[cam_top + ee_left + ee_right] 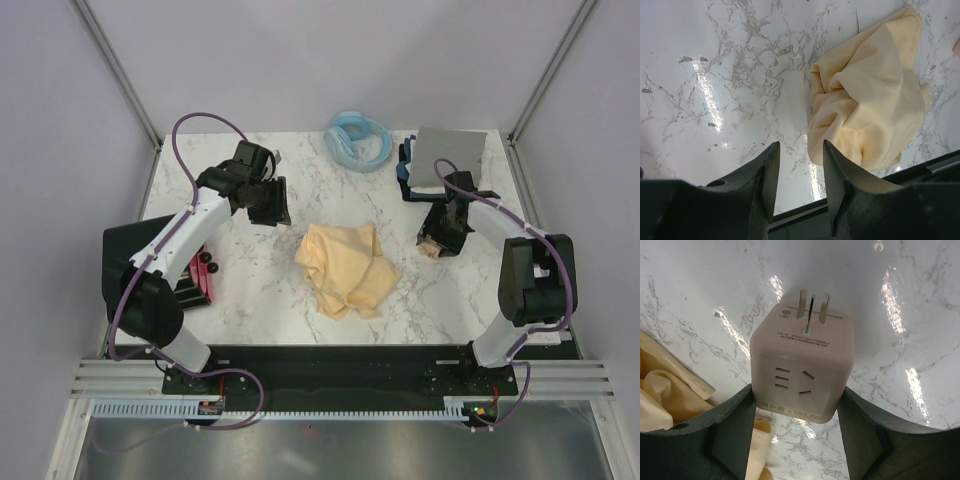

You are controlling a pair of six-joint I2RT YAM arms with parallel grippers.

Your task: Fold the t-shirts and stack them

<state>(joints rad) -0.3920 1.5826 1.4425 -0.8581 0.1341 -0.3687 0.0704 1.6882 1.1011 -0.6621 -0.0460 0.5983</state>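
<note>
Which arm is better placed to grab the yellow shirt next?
Left. The left gripper is open and empty, with the shirt close by. The right gripper is occupied, holding a plug cube between its fingers.

left gripper [801,145] jaws apart, nothing between them, marble table [715,75] below, crumpled pale yellow t-shirt [875,95] lying right of it
</note>
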